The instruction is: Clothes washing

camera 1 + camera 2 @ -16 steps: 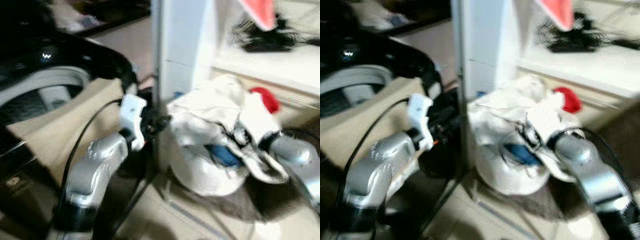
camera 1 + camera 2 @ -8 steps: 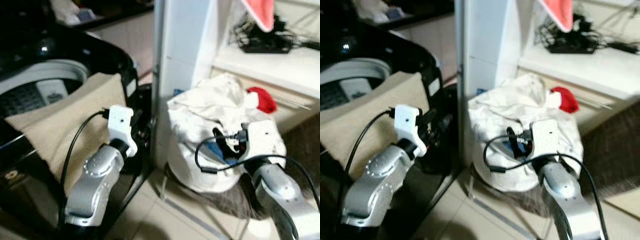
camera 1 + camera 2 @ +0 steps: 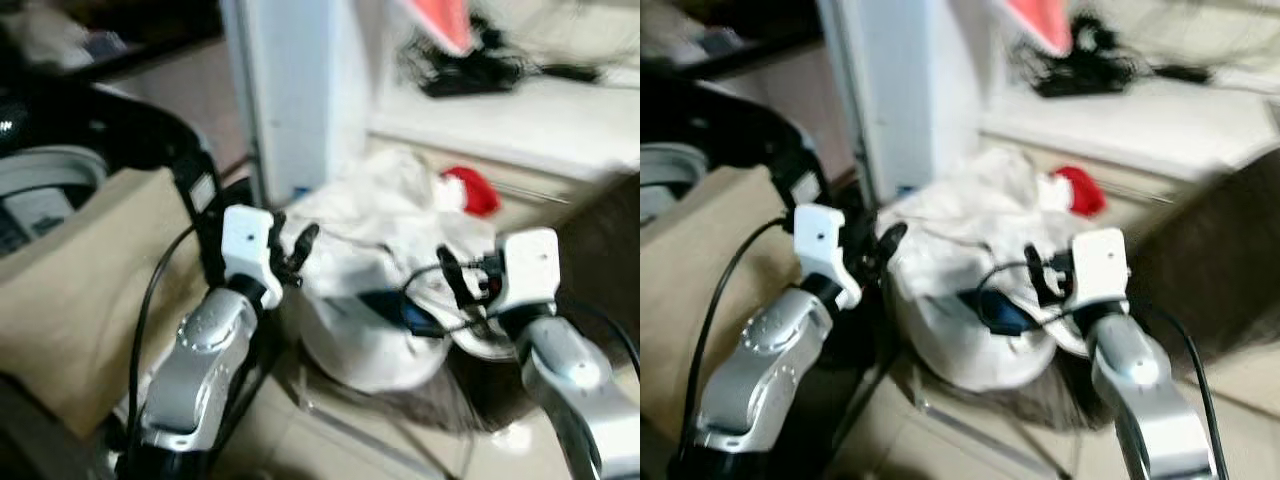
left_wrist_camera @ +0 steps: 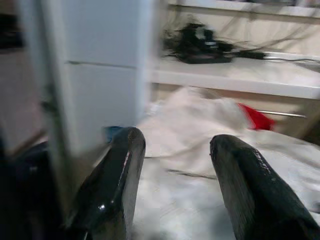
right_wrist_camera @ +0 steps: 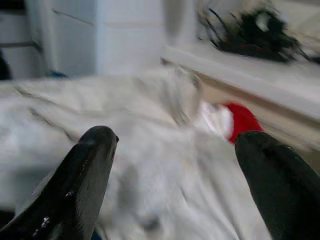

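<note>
Nearest you, underfoot, lies a pale tiled floor (image 3: 330, 450), with a dark plush-covered chair standing off to your right. You have two silver arms raised over it. Your left gripper (image 3: 292, 252) sits just at the left edge of the laundry heap, its black fingers (image 4: 117, 175) spread apart with nothing between them. Your right gripper (image 3: 452, 282) hovers at the heap's right side; its fingers (image 5: 85, 175) stand wide apart and empty too.

Between the two grippers you see the task's thing: one round white laundry basket (image 3: 370, 350) on the chair's seat, piled with rumpled white clothes (image 3: 380, 215). One blue item (image 3: 385, 305) pokes out low in the pile, and one red piece of cloth (image 3: 472, 190) shows at its far right side.

To your left stands one top-loading washing machine (image 3: 40, 170) with a dark body and grey drum rim, and one beige cloth (image 3: 70, 290) draped over its front. One tall white cabinet (image 3: 290, 90) rises just behind the basket, close between machine and heap, so it crowds your left arm's side.

Farther back runs one low white shelf (image 3: 520, 115), carrying one tangle of black cables (image 3: 470, 70). One pinkish-red cloth (image 3: 440, 20) hangs at the top edge, blurred.
</note>
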You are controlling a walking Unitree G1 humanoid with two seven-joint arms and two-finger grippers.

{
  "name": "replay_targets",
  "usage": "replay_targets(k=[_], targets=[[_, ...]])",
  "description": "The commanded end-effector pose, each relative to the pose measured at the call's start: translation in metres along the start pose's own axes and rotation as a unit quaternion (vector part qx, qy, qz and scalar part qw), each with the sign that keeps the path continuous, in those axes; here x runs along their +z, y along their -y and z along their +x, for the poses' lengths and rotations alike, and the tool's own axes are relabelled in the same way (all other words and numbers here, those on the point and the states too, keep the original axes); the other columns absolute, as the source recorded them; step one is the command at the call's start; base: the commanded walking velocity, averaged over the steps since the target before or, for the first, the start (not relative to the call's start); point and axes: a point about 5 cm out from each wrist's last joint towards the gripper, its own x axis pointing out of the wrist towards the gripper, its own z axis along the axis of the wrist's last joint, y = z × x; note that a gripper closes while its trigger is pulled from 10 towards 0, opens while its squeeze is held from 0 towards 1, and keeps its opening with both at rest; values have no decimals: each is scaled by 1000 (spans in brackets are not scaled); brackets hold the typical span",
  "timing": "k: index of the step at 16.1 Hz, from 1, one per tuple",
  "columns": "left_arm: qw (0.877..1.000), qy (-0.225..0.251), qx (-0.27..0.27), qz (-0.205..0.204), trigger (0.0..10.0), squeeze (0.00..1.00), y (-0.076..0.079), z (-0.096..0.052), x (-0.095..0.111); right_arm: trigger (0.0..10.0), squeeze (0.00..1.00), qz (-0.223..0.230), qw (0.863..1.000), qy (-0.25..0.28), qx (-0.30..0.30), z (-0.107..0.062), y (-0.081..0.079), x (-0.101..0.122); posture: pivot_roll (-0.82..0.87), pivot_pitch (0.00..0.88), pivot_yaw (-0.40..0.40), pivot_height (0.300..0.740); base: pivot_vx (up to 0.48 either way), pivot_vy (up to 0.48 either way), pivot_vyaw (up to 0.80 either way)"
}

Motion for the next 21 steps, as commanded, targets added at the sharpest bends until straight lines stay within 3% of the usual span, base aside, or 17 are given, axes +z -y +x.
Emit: replay_targets(k=[1,6,7,12,15,17,18,19,20,21], targets=[[1000,9,16,10,10000,0,-5,1,6,10000,0,-23,999,3,30,2,-5,3,-77,0,-35,740,341,0,800],[999,7,42,13,10000,0,-13,-4,7,10000,0,-49,992,16,115,2,-25,7,-64,0,-44,740,335,0,780],[999,15,51,6,10000,0,-16,-7,8,10000,0,-34,991,22,124,2,-27,9,-61,0,-43,740,0,0,0],[999,12,47,18,10000,0,-21,-9,9,10000,0,-14,990,30,138,2,-28,12,-57,0,-34,740,0,0,0],[1000,1,23,16,10000,0,-13,-3,9,10000,0,-40,993,-1,115,3,-21,3,-57,0,-20,740,0,0,0],[1000,-3,11,22,10000,0,-12,-2,9,10000,0,-74,988,-22,134,2,-16,1,-59,0,-14,740,0,0,0],[1000,-5,-3,28,10000,0,-12,0,10,10000,761,-82,983,-28,165,1,-13,4,-62,0,-11,740,0,0,0],[999,-12,-22,37,10000,0,-10,1,9,10000,1000,-98,971,-43,215,-1,-12,7,-62,0,-11,740,0,0,0],[998,-21,-35,44,10000,0,-10,3,8,10000,1000,-127,949,-69,281,-6,-13,6,-64,0,-8,740,0,0,0],[998,-21,-35,44,10000,0,-10,3,8,10000,1000,-127,949,-69,281,-6,-13,6,-64,0,-8,740,0,0,0]])
